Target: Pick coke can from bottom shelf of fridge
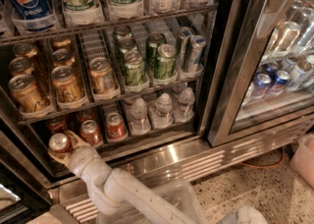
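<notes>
The fridge [226,66] stands open in front of me. My gripper [65,147] is at the left end of the bottom shelf [152,139], at its front edge, and is shut on a red coke can [60,142] with a silver top. The tan fingers [76,137] wrap the can's sides. My white arm [122,193] rises to it from the lower middle. Several more red coke cans [116,124] stand in lanes just right of and behind the held one.
Small water bottles [162,111] fill the right of the bottom shelf. Orange-gold cans [64,81] and green cans [147,61] sit on the rack above. A closed glass door [279,66] is to the right. An orange cable [267,161] lies on the speckled floor.
</notes>
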Robot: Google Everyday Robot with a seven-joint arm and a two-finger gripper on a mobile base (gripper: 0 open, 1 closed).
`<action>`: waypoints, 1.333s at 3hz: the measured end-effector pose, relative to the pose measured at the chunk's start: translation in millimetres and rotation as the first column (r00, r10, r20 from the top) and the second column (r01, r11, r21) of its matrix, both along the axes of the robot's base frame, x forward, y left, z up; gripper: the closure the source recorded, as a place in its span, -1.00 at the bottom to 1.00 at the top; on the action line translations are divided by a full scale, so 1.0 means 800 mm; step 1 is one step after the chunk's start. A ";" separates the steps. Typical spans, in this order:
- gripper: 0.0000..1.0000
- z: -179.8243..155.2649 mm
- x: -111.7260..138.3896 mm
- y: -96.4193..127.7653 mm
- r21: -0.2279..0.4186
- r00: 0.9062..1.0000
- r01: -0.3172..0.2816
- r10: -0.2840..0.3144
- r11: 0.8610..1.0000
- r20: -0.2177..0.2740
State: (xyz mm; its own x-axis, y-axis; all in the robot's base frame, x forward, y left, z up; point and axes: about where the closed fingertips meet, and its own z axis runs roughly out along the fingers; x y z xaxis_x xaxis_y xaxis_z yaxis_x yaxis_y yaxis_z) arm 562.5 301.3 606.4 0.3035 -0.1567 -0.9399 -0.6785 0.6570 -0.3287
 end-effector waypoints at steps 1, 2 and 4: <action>1.00 0.007 -0.004 -0.002 -0.002 1.000 -0.009 0.009 1.000 0.006; 1.00 0.011 -0.010 -0.005 -0.006 1.000 -0.020 0.020 1.000 0.013; 1.00 0.108 -0.076 -0.033 0.007 0.984 -0.152 0.151 0.988 0.100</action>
